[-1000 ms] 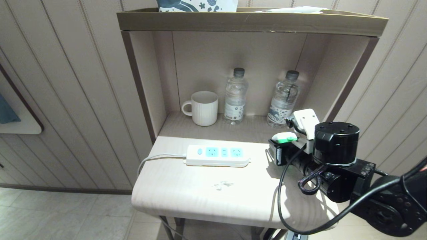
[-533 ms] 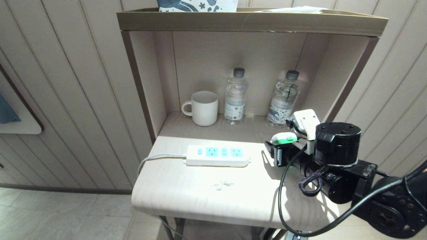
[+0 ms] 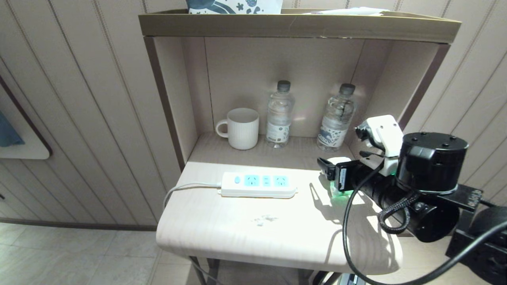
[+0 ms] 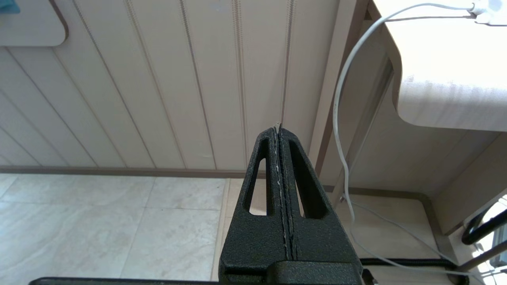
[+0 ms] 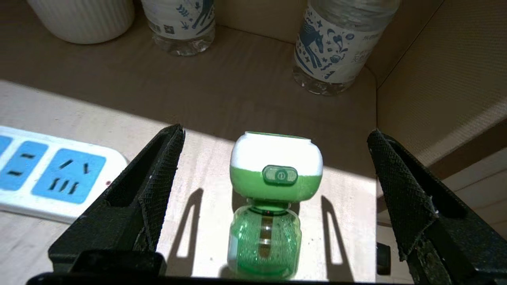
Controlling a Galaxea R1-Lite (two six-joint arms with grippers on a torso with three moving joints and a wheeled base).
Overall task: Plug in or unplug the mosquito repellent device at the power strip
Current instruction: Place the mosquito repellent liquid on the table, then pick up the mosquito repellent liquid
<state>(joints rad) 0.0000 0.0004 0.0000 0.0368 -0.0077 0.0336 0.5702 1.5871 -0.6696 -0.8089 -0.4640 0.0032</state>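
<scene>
**A:** Since a second ago the right gripper (image 3: 332,174) has let go of the mosquito repellent device (image 3: 340,189) and pulled back. Head view: device on the table (image 3: 277,233), right of the power strip (image 3: 258,185), unplugged.

**B:** Left wrist view: left gripper (image 4: 279,130) clenched on nothing, parked well above the floor; the strip's white cord (image 4: 340,118) hangs off the table edge.

**A:** Right wrist view: fingers (image 5: 158,178) spread wide either side of the device (image 5: 275,198) (not touching it). It's standing upright, just beside the strip's end (image 5: 51,174), water bottles (image 5: 336,43) behind.
</scene>
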